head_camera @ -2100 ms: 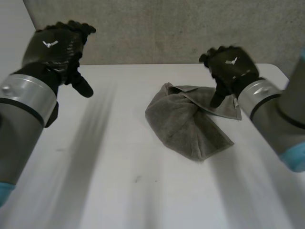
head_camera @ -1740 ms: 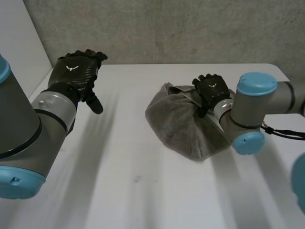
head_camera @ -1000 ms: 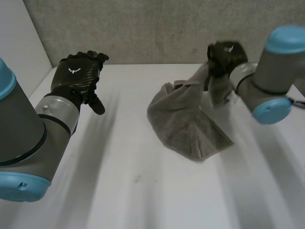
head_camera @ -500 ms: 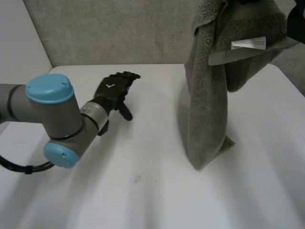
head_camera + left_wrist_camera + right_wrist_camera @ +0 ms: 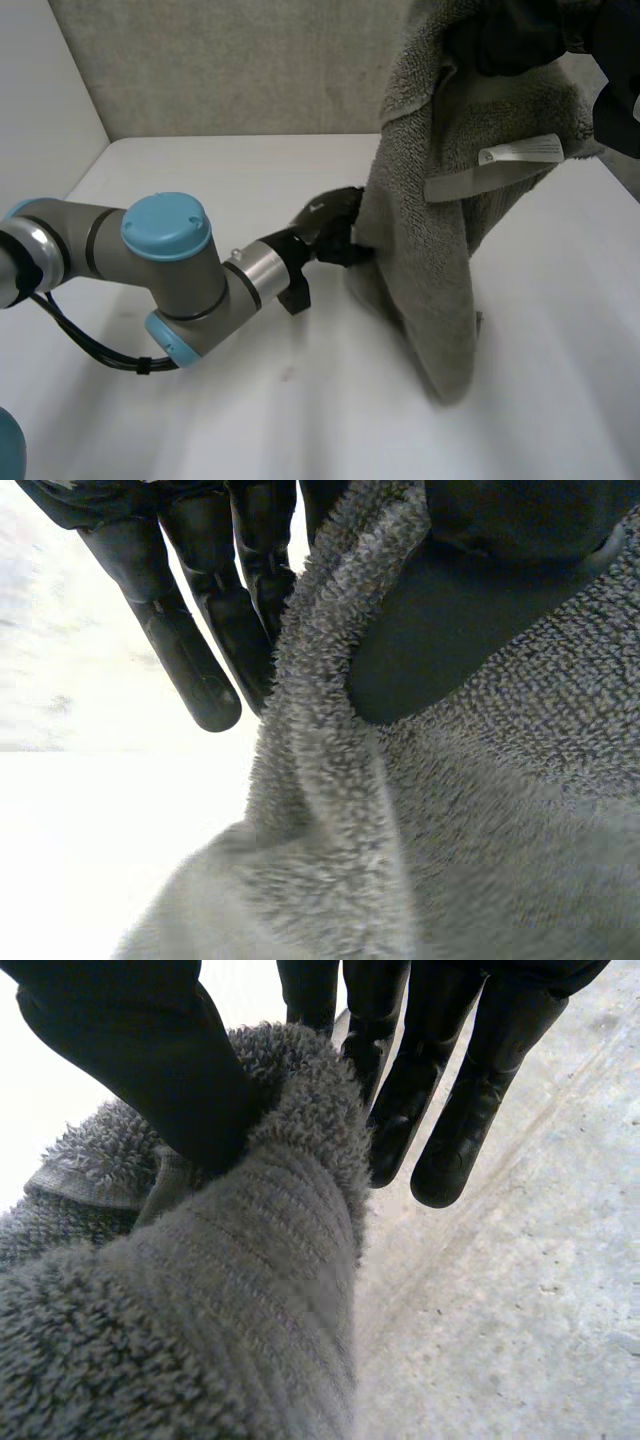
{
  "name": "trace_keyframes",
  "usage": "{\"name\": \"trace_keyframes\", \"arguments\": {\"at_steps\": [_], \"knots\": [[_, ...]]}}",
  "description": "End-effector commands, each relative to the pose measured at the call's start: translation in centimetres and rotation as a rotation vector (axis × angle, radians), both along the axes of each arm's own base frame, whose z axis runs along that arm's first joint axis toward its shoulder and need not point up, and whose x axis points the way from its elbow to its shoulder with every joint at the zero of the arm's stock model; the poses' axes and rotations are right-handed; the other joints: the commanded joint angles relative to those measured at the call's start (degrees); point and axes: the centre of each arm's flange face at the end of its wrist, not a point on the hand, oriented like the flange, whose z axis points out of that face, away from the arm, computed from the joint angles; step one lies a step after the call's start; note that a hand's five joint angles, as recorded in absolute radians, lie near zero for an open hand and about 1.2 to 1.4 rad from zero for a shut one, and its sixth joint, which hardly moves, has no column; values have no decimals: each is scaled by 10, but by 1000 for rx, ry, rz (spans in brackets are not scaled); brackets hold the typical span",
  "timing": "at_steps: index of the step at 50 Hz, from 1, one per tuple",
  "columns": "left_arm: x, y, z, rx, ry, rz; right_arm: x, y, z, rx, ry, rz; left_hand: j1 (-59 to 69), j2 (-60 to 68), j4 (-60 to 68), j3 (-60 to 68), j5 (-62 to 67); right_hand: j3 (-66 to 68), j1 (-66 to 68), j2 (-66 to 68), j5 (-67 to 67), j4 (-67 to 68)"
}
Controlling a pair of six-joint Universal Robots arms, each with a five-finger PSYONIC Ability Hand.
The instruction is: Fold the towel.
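As the head view has it: towel (image 5: 440, 250) hangs long-axis upright from your right hand (image 5: 510, 35), low tip down at the table (image 5: 200, 400), toward its right edge; your left hand (image 5: 335, 225) is at its side edge, lower down.
Left wrist: thumb and fingers (image 5: 200, 650) pinch that edge.
Right wrist: thumb clamps the top fold against the fingers (image 5: 450, 1110).

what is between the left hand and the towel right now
Nothing: the left hand pinches the towel edge between thumb and fingers, no gap, as the left wrist view shows.

Behind towel (image 5: 430, 250): left robot hand (image 5: 330, 225) fingertips hidden; right robot hand (image 5: 515, 40) partly cropped.
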Motion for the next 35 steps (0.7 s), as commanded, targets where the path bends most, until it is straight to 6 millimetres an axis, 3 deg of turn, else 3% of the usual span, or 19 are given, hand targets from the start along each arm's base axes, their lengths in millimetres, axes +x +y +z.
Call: {"name": "trace_keyframes", "arguments": {"at_steps": [1,3,7,11,12,14,17,19,20,23,24,26,27,28,29,31,35], "knots": [[43,-47,29,-221,-110,361,-2,-13,-4,-21,31,-50,156,141,143,145,151,121,252,129,146,116],[76,-69,53,-347,-199,541,1,-28,-12,-18,50,-74,156,141,143,145,151,121,252,129,146,116],[89,-70,72,-426,-252,626,6,-40,-18,-31,46,-87,156,141,143,145,151,121,252,129,146,116],[103,-51,111,-498,-230,658,12,-61,-33,-36,23,-116,156,141,143,145,151,121,252,129,146,116],[103,-50,111,-498,-230,658,12,-61,-33,-36,23,-116,156,141,143,145,151,121,252,129,146,116],[109,-28,124,-516,-230,661,19,-79,-54,-2,39,-131,156,141,143,145,151,121,252,129,146,116],[114,-17,125,-515,-241,659,23,-84,-68,34,62,-126,156,141,143,145,151,121,252,129,146,116],[123,6,115,-501,-298,652,27,-92,-97,128,120,-120,156,141,143,145,151,121,252,129,146,116],[123,6,115,-501,-299,652,28,-92,-97,128,120,-120,156,141,143,145,151,121,252,129,146,116],[132,42,80,-459,-465,589,30,-100,-153,352,271,-110,156,141,143,145,151,121,252,129,146,116],[132,42,80,-459,-465,589,30,-100,-153,352,272,-110,156,141,143,145,151,121,252,129,146,116],[123,74,55,-424,-579,470,28,-98,-184,461,404,-107,156,141,143,145,151,121,252,129,146,116],[123,75,55,-424,-580,469,28,-98,-184,461,405,-107,156,141,143,145,151,121,252,129,146,116],[118,91,44,-403,-628,404,26,-95,-195,490,466,-103,156,141,143,145,151,121,252,129,146,116],[118,91,44,-403,-628,404,25,-91,-205,519,515,-91,156,141,143,145,151,121,252,129,146,116],[112,116,18,-327,-740,298,23,-88,-211,538,546,-87,133,118,120,122,128,121,252,129,146,116],[116,121,0,-253,-845,289,19,-80,-221,578,585,-76,32,17,19,21,27,121,252,129,146,116]]}}
